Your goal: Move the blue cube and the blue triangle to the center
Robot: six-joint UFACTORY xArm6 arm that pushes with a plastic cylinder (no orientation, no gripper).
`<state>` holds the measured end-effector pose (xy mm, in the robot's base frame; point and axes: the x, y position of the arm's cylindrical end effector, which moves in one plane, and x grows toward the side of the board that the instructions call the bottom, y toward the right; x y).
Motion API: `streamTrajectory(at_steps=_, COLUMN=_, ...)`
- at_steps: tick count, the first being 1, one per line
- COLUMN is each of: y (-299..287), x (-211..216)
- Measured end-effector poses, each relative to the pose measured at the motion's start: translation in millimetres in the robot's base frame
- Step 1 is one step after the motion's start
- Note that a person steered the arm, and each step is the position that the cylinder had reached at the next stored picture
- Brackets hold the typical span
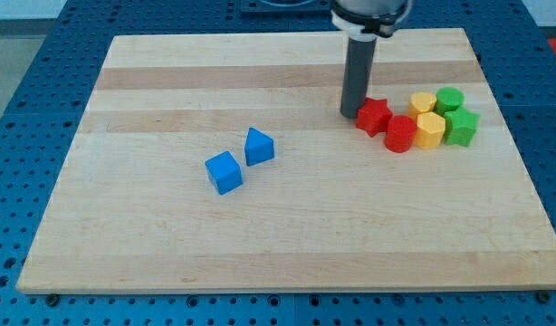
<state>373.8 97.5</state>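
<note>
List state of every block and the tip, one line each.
my tip: down on board, at red star's left edge
blue cube: left of centre, free
blue triangle: beside blue cube, free
red star: in right cluster
red cylinder: in cluster

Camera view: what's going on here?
My tip rests on the board at the left edge of the red star, beside a cluster of red, yellow and green blocks. The blue cube and blue triangle sit together left of centre, untouched, well apart from my tip.
</note>
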Motion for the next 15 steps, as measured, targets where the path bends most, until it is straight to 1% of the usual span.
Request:
streamTrajectory(at_steps=1, y=13, x=-9)
streamTrajectory(at_steps=3, y=12, x=-20)
streamTrajectory(at_steps=4, y=-32, x=-20)
streamTrajectory(at_steps=5, y=-68, x=1)
streamTrajectory(at_steps=7, y=-79, x=86)
streamTrajectory(at_steps=8, y=-115, x=128)
streamTrajectory(at_steps=9, y=-160, x=161)
streamTrajectory(at_steps=10, y=-207, x=167)
streamTrajectory(at_steps=11, y=-228, x=161)
streamTrajectory(at_steps=12, y=-221, x=155)
streamTrajectory(at_steps=14, y=-175, x=117)
streamTrajectory(at_steps=15, y=-166, x=103)
